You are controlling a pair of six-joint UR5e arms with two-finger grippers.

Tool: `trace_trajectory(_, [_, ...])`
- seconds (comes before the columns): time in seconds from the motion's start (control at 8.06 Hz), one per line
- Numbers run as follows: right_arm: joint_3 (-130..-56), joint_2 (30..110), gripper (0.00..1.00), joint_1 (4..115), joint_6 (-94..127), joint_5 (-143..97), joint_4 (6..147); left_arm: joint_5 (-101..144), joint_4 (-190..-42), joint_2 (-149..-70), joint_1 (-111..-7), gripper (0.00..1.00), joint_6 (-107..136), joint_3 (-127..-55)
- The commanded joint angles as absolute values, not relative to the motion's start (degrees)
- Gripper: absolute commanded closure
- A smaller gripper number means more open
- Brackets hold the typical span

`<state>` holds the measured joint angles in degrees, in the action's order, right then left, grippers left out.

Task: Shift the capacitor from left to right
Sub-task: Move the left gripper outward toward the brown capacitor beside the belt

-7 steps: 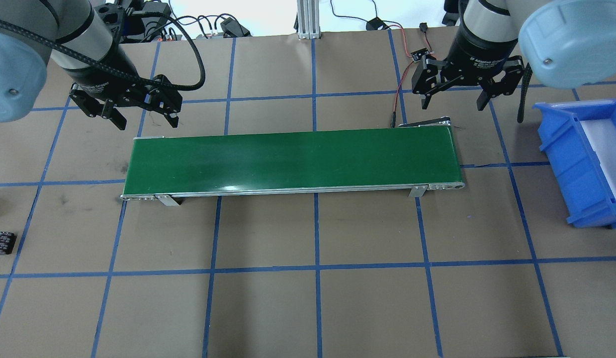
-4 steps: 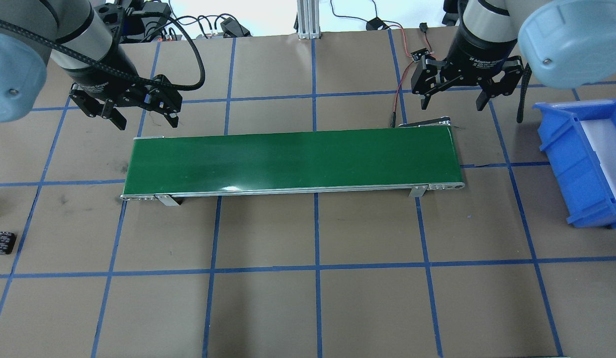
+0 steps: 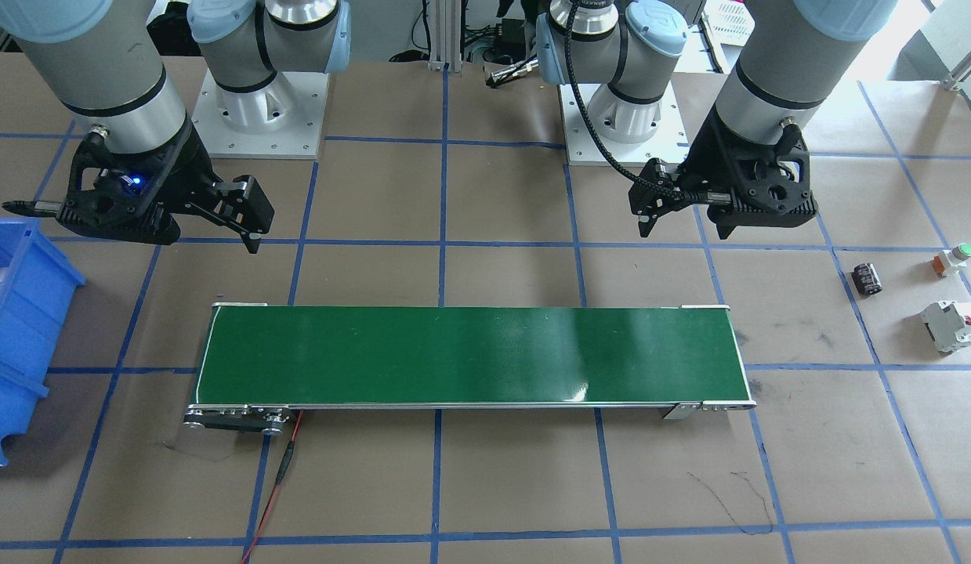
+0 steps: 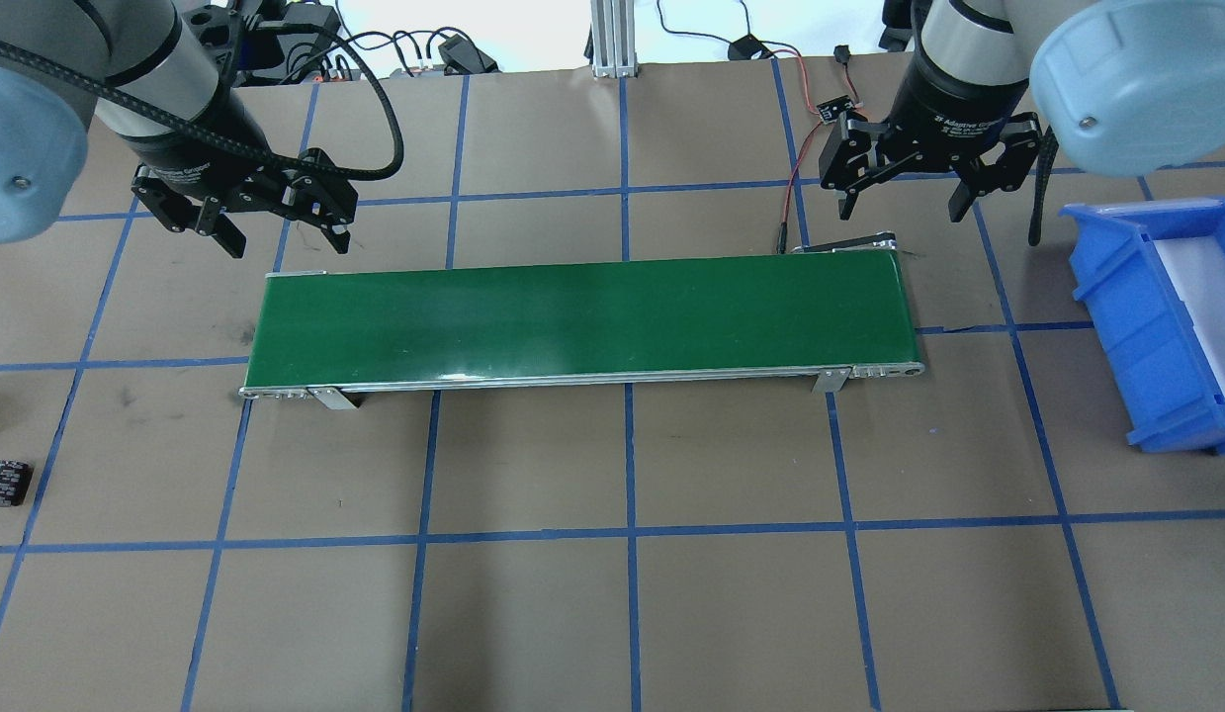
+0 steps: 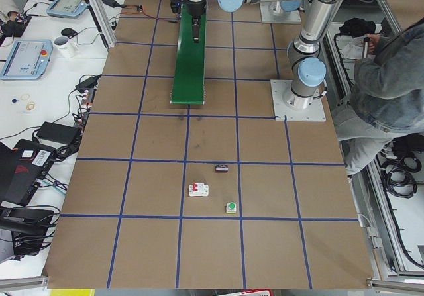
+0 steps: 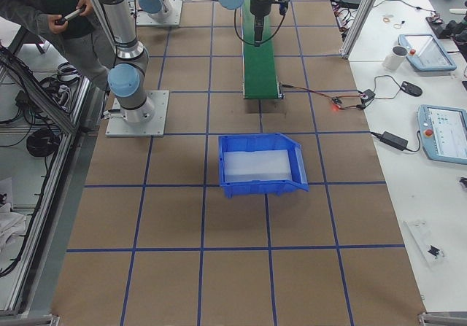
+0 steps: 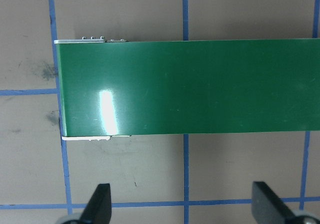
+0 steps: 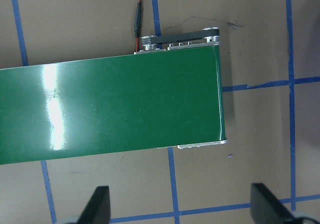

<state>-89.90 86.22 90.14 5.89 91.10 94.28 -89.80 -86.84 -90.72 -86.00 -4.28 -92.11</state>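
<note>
We see the capacitor (image 4: 7, 484) lying on its side on the surface (image 4: 533, 613) at the robot's left, well apart from the green belt (image 4: 582, 321). Its long way runs roughly from the robot's side to the far side, and its print is too small to read. The left end effector (image 4: 286, 235) and the right end effector (image 4: 901, 208) both hang wide open and empty, pale words above the right one look like "Adaptive Gripper", and since a moment ago the left one has slid a tiny bit leftward while the capacitor stayed put.
</note>
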Motion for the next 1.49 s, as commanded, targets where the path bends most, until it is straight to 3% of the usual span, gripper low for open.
trace_trajectory(0.0, [-89.91, 86.22, 0.0, 90.09, 5.89, 91.14, 94.22, -90.09, -86.92, -90.35, -85.52, 0.0, -3.96, -92.11])
trace_trajectory(0.37, [-89.91, 86.22, 0.0, 90.09, 5.89, 91.23, 94.22, -89.56, -87.28, -90.35, -80.35, 0.0, -4.13, -92.2])
trace_trajectory(1.36, [-90.0, 86.22, 0.0, 90.17, 5.89, 90.88, 94.31, -90.87, -95.28, -89.03, -49.78, 0.0, -5.71, -93.16])
